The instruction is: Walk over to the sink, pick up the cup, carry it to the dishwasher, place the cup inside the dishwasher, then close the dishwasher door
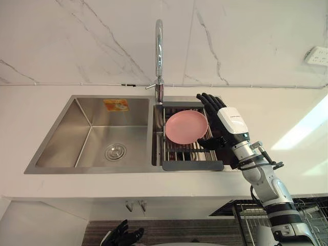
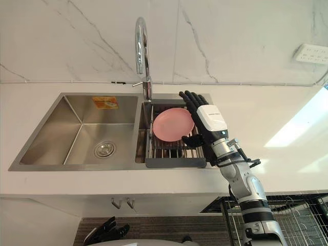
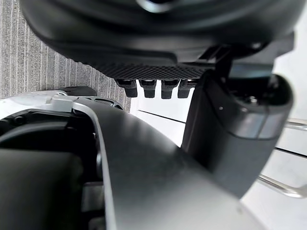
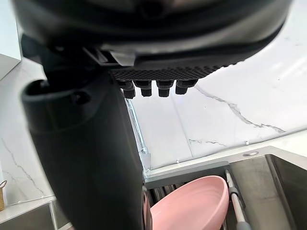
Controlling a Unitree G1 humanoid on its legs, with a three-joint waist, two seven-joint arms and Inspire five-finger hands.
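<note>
As I stand at the sink (image 1: pixel 61 138), walk: done; lift, carry, loading, door: outstanding. Right hand (image 1: pixel 230 120): fingers straight, clamping nothing. Task piece reads as a pink plate (image 1: pixel 185 127), not a cup, on the rack (image 1: pixel 192 165) against its thumb side; contact unclear. Left hand (image 1: pixel 122 236): relaxed, empty. Wire basket (image 1: pixel 246 215) under the right arm: cut off.

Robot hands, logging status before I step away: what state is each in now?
Left robot hand: open, empty, hanging low.
Right robot hand: open beside the pink plate.
</note>
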